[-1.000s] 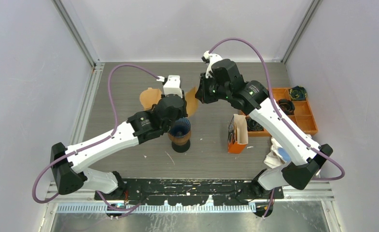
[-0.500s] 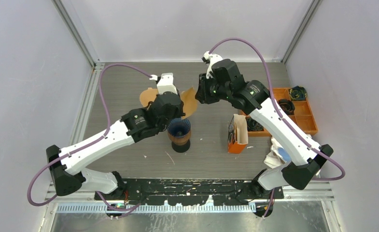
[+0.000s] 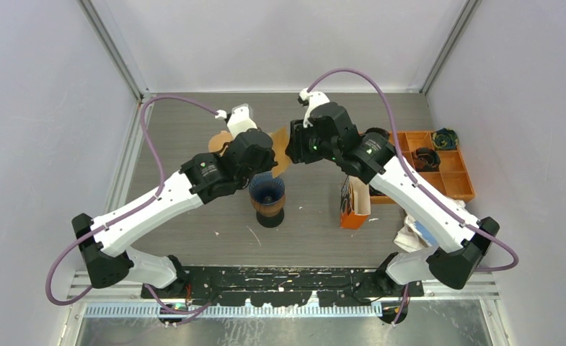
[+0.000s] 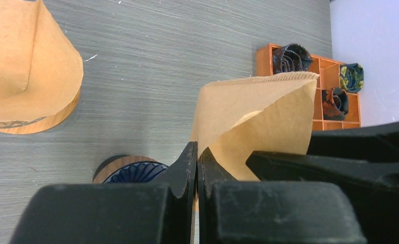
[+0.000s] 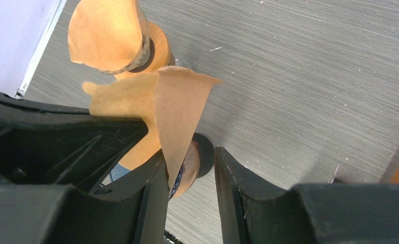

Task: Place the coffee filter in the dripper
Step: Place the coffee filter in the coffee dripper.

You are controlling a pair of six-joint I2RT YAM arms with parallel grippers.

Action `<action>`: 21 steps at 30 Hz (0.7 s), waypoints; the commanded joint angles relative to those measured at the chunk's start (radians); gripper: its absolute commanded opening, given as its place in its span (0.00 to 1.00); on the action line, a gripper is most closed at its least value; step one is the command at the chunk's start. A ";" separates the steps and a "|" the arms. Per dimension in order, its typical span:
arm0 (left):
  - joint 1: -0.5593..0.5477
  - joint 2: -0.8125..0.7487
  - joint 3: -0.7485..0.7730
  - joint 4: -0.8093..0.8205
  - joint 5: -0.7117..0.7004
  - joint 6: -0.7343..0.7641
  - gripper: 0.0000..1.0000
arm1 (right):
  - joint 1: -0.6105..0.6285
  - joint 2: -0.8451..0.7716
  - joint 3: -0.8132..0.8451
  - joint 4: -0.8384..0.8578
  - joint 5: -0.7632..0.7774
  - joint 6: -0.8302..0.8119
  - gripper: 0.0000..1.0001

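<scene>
Coffee filter [image 4: 258, 122], a brown paper cone, is pictured held above the tabletop [image 3: 316, 231], pinched by one edge between the closed left fingers [image 4: 186, 170]. Its free rim is curled outward and away from the left wrist.

In the right wrist view, the same paper [image 5: 179, 101] is seen hanging into the gap of the right fingers [image 5: 154, 198], which are spread apart. One flap lies against or just beside the inner face of one finger, and contact cannot be confirmed. The other finger is kept well apart from it.

From above, the filter [image 3: 283, 146] is shown between the two wrists and just beyond the dripper [image 3: 267, 193], not over its mouth. The dripper stands upright, and its dark ribbed bowl is seen without paper in it. A second wooden holder topped with brown paper [image 3: 220, 144] stands near, on the far side of the left wrist.

The filter is judged to be very light, thin and soft, easily creased and unlikely to keep its cone shape if squeezed hard. A light pinch at the rim or along the folded seam is thought best. The opposite rim is judged the sensible place for the right fingers, so that the cone can be spread before being lowered point first.
</scene>
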 commanded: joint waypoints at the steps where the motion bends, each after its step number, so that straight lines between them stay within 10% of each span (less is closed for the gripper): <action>1: 0.018 -0.025 0.016 0.005 -0.005 -0.099 0.00 | 0.023 -0.065 -0.066 0.133 0.065 0.035 0.41; 21: 0.056 -0.111 -0.024 -0.068 0.014 -0.026 0.00 | 0.031 -0.040 -0.031 0.063 0.067 -0.014 0.09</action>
